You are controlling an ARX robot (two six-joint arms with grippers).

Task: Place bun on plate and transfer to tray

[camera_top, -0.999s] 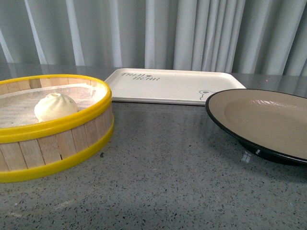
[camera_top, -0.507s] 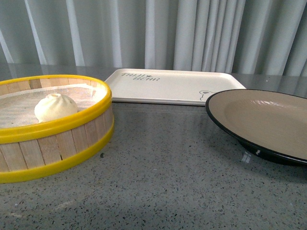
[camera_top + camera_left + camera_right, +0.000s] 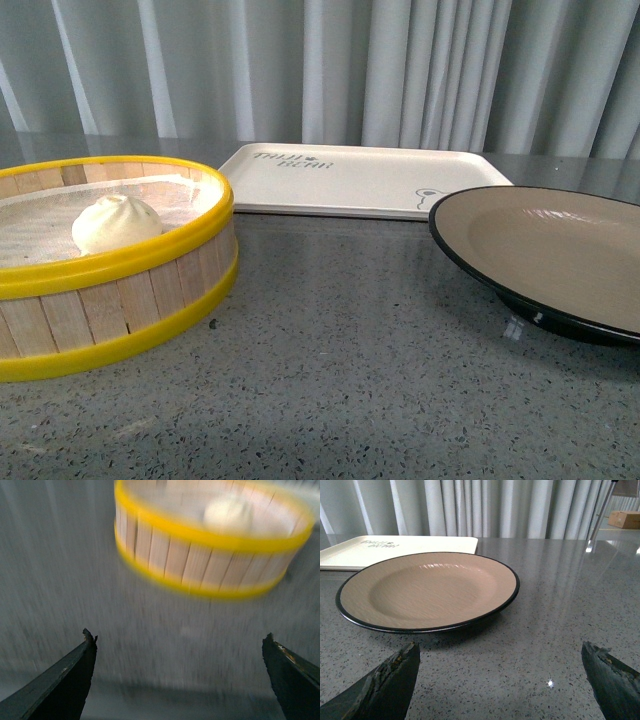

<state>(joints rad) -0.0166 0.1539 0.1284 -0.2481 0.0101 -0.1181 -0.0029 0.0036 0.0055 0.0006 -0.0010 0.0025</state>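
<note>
The white bun (image 3: 114, 222) lies inside a yellow-rimmed wooden steamer basket (image 3: 150, 290) at the left of the front view. The beige plate (image 3: 560, 250) with a black rim sits at the right, empty. The cream tray (image 3: 350, 180) lies behind, between them, empty. Neither gripper shows in the front view. In the blurred left wrist view my left gripper (image 3: 180, 642) is open over bare table, short of the basket (image 3: 200, 560) and bun (image 3: 227, 512). My right gripper (image 3: 500, 652) is open over the table, just short of the plate (image 3: 427, 587).
Grey speckled tabletop (image 3: 350, 380) runs between basket and plate. Grey curtains (image 3: 400, 70) hang behind the table. The tray's corner shows in the right wrist view (image 3: 395, 547). A cardboard box (image 3: 625, 519) stands far off beyond the table.
Nothing has moved in the front view. The left wrist view is blurred, so that arm is in motion.
</note>
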